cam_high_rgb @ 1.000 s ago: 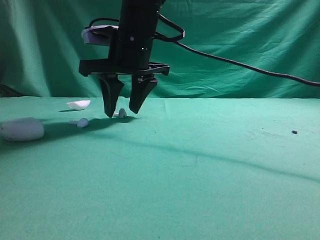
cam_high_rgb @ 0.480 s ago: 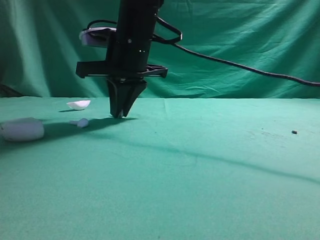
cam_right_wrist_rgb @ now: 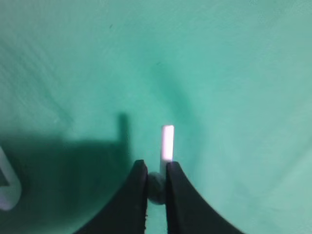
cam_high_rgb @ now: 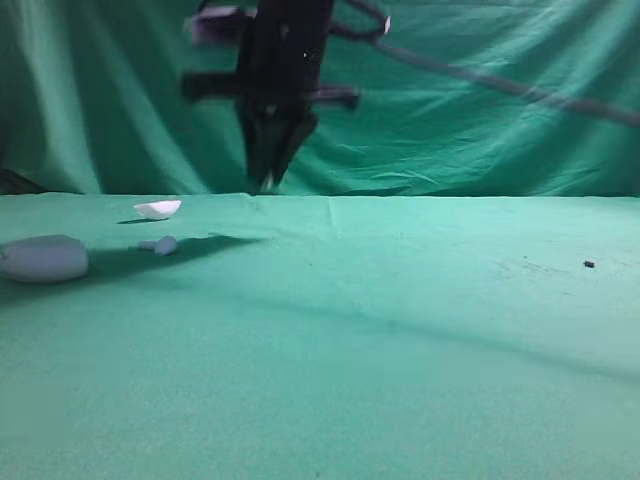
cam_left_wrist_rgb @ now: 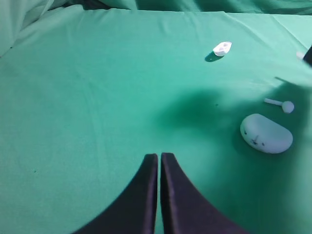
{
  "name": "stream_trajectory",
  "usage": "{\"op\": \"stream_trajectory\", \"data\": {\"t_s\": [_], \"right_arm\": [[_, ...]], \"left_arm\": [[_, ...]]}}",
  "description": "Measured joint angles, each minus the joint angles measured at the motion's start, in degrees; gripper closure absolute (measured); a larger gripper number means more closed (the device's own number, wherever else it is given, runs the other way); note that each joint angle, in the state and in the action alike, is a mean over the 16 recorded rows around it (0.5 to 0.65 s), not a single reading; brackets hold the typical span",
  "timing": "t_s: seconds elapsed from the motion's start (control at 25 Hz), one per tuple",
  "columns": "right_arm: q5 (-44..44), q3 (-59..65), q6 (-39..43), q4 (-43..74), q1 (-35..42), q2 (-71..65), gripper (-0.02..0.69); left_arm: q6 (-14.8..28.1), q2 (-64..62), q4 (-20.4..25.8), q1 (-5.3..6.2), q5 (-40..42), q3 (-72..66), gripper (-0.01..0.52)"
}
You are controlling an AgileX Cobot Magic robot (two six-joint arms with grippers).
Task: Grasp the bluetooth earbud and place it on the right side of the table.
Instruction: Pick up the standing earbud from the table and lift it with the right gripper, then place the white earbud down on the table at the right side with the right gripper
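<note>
My right gripper hangs above the back left of the green table, lifted off the cloth and blurred. In the right wrist view it is shut on the bluetooth earbud. The head is pinched between the fingertips and the white stem sticks out past them. In the exterior view the earbud is too small to make out. My left gripper is shut and empty over bare cloth, well short of the other white items.
The twin earbud lies at the left; it also shows in the left wrist view. The white oval case sits beside it. A small white shell piece lies farther back. A dark speck is at the right.
My right gripper closed on the earbud on the cloth, then rose well above the table and shifted slightly right. The earbud is gone from its spot.
</note>
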State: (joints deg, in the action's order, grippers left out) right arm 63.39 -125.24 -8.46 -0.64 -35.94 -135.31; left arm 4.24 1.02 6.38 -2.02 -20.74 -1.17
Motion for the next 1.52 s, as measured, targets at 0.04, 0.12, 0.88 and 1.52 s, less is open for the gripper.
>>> {"op": "stream_trajectory", "data": {"t_s": [0.04,0.12,0.88,1.52], "right_arm": [[0.68,0.04,0.0,0.06,0.54,1.1,0.577],[2.1,0.2,0.03,0.2,1.9,3.66,0.577],[0.41,33.96,5.27,1.37,23.79,39.79,0.577],[-29.82,75.94,9.95,0.97,25.76,45.49,0.577]], "left_arm": [[0.0,0.0,0.0,0.0,0.0,0.0,0.514],[0.0,0.0,0.0,0.0,0.0,0.0,0.514],[0.0,0.0,0.0,0.0,0.0,0.0,0.514],[0.0,0.0,0.0,0.0,0.0,0.0,0.514]]}}
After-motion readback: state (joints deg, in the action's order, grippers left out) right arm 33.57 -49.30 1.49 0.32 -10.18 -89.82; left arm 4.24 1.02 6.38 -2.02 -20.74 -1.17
